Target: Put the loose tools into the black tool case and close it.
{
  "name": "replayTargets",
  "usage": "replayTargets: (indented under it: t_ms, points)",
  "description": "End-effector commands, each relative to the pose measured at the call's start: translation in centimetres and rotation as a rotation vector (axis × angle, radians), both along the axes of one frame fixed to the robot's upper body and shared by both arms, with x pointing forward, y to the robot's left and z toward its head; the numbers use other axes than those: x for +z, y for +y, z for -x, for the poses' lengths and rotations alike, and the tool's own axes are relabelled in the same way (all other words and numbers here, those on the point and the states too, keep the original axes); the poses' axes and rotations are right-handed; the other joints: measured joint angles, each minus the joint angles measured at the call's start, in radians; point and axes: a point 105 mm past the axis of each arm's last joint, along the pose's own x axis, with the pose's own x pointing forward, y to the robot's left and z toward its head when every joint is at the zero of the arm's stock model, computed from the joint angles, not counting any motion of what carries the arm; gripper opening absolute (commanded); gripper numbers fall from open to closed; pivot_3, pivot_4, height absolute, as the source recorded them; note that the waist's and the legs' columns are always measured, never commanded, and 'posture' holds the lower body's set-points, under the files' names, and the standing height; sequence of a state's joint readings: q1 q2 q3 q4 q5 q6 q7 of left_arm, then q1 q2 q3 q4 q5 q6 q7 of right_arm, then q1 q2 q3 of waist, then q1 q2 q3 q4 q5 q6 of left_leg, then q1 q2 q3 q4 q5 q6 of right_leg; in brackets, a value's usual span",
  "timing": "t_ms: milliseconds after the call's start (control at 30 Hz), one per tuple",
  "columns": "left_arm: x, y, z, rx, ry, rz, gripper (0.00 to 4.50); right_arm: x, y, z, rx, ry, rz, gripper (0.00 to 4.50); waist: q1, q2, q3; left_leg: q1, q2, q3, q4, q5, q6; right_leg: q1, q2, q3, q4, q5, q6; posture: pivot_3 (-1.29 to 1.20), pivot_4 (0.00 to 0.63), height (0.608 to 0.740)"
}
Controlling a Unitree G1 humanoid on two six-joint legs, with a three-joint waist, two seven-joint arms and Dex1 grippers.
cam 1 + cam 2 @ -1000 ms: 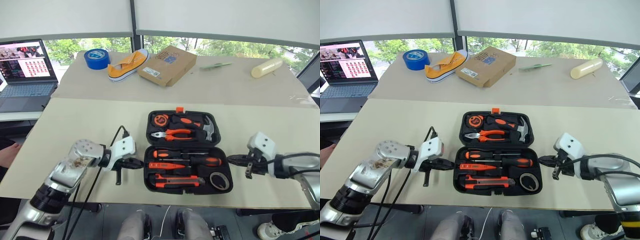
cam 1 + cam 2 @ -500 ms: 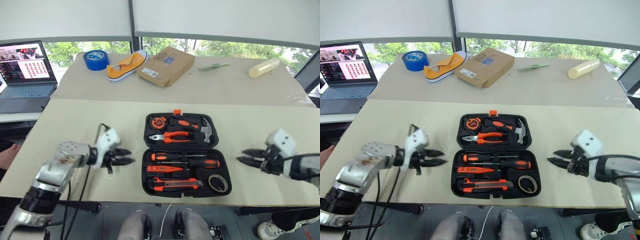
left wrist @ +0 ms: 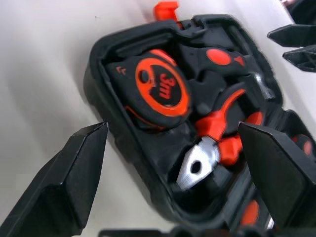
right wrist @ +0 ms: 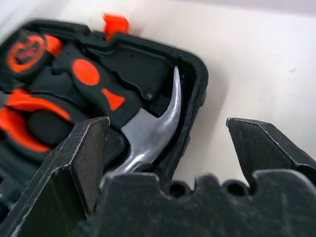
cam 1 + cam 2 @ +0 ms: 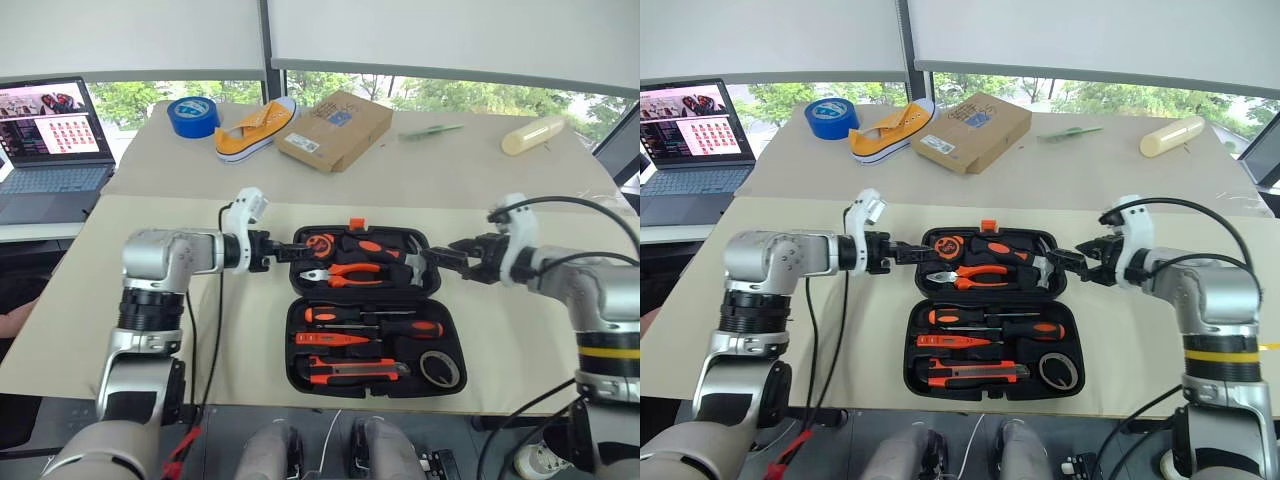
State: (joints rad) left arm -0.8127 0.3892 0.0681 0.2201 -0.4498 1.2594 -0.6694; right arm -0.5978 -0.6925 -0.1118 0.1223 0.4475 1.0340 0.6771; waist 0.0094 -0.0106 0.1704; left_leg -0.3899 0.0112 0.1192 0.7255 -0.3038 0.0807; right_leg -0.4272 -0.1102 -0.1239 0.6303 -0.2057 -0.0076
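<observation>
Now the beige tabletop (image 5: 156, 208) carries the black tool case (image 5: 370, 305) lying open and flat at its near middle, lid half away from me with the tape measure (image 3: 160, 91), pliers (image 5: 345, 270) and hammer (image 4: 148, 133) in their slots, near half seating the two screwdrivers (image 5: 375, 320), the utility knife (image 5: 350, 368) and the small dark tape roll (image 5: 440, 368). My left tool (image 5: 292, 251) sits at the lid's left edge and my right tool (image 5: 445, 252) at its right edge, each with its fingers spread wide to either side of the lid wall and gripping nothing.
</observation>
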Motion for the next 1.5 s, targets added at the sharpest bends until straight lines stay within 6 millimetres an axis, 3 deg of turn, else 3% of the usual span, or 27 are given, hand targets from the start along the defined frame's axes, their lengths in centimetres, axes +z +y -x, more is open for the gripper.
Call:
replayTargets:
  t_ms: [33,100,233,433,500,733,1067,1167,1233,1367,1500]
  points:
    - [0.2,-0.1,-1.1,0.058,-0.029,-0.014,4.07,0.6,-0.1,-1.2,-0.035,-0.037,0.02,4.5,-0.001,0.0,0.0,0.0,0.0,0.0,0.0,0.0,0.0,0.0,0.0,0.0,0.0,0.0,0.0,0.0,0.15,0.731]
    - [-0.2,0.0,-1.1,0.069,-0.029,-0.03,3.72,0.5,0.0,-1.4,-0.047,-0.03,0.018,3.95,-0.001,0.0,0.0,0.001,0.0,0.001,0.0,0.0,0.0,0.0,0.0,0.0,0.0,0.0,0.0,0.0,0.15,0.731]
    - [-0.3,0.0,-1.1,0.078,-0.024,-0.017,2.26,0.6,0.4,-1.5,-0.041,-0.033,0.007,2.79,-0.002,0.0,0.0,0.001,0.0,0.001,0.0,0.0,-0.001,0.0,0.0,0.0,0.0,0.0,0.0,0.0,0.15,0.731]
    - [-0.5,-0.4,-0.8,0.075,-0.016,-0.002,0.1,0.7,0.9,-1.4,-0.033,-0.042,0.0,0.64,0.0,0.0,0.0,0.004,0.0,0.0,0.0,0.001,-0.001,0.003,-0.002,0.0,0.0,0.0,0.0,0.0,0.15,0.731]
    - [-0.5,-0.6,-0.7,0.072,-0.018,-0.001,0.0,0.8,1.0,-1.4,-0.03,-0.046,0.0,0.02,-0.001,0.0,0.0,0.004,0.0,0.0,0.0,0.001,-0.002,0.003,-0.002,0.001,0.0,0.0,0.0,0.0,0.15,0.731]
    - [1.3,-1.7,-0.4,-0.001,-0.116,0.036,0.0,2.6,1.7,-2.3,-0.032,-0.128,-0.004,0.02,-0.006,0.0,0.0,0.005,0.0,0.0,0.0,0.001,-0.003,0.002,-0.002,0.002,0.001,0.0,0.0,0.0,0.15,0.731]
    - [7.8,-3.0,-4.4,0.03,-0.483,0.05,0.0,8.2,3.1,-6.2,-0.074,-0.372,-0.018,0.02,-0.013,0.001,0.0,-0.004,-0.001,0.004,-0.001,0.003,-0.004,-0.01,0.0,0.0,0.003,0.001,-0.002,0.0,0.15,0.731]
    - [8.9,-3.5,-5.1,0.031,-0.544,0.065,0.0,9.4,3.1,-7.2,-0.105,-0.426,-0.039,0.02,-0.015,0.001,0.0,-0.008,-0.001,0.006,-0.003,0.003,-0.004,-0.014,0.002,-0.001,0.004,0.001,-0.002,0.0,0.15,0.731]
    - [8.9,-3.9,-5.3,0.019,-0.577,0.053,0.0,9.9,3.4,-7.5,-0.109,-0.455,-0.071,0.02,-0.016,0.001,0.0,-0.009,-0.002,0.006,-0.006,0.004,-0.004,-0.015,0.002,-0.001,0.004,0.001,-0.002,0.0,0.15,0.731]
    - [6.9,-4.1,-4.8,-0.027,-0.631,0.006,0.0,10.2,3.6,-7.1,-0.097,-0.549,-0.052,0.02,-0.022,0.001,0.0,-0.01,-0.005,0.007,-0.013,0.004,-0.004,-0.019,0.001,-0.002,0.001,0.001,-0.001,0.0,0.15,0.731]
    - [5.9,-3.7,-3.5,-0.036,-0.68,0.018,0.0,9.8,4.0,-5.4,-0.064,-0.599,-0.065,0.02,-0.022,0.001,0.0,-0.013,-0.007,0.006,-0.015,0.004,-0.004,-0.023,0.001,-0.003,0.001,-0.001,0.002,0.0,0.15,0.731]
